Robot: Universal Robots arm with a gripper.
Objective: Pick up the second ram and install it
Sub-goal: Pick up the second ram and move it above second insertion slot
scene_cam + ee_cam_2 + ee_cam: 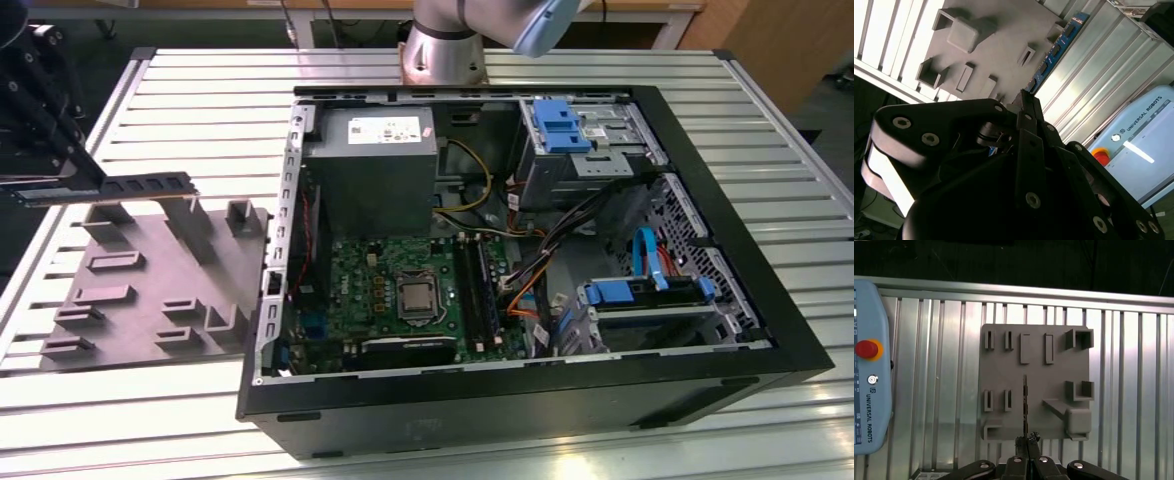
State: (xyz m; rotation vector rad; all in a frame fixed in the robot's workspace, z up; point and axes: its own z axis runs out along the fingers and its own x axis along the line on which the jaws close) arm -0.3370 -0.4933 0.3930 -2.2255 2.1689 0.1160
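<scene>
My gripper [83, 182] is shut on the second ram [140, 185], a long narrow dark stick held level above the grey tray [147, 290] at the exterior view's left. In the first wrist view the ram [1025, 402] is seen edge-on, sticking out from my gripper [1027, 440] over the tray [1004, 365]. In the second wrist view the ram [1056, 47] runs out from my gripper [1024, 100] and looks bluish. The open computer case [534, 390] lies at the exterior view's right. Its green motherboard [360, 275] has dark memory slots [477, 290] beside the silver chip [416, 297].
The tray has several upright posts [240, 215] and slots. Inside the case are a grey power supply [367, 165], loose cables [534, 270] and blue drive brackets [561, 125]. A pendant with a red button [866, 349] lies on the slatted metal table [174, 90] beside the tray.
</scene>
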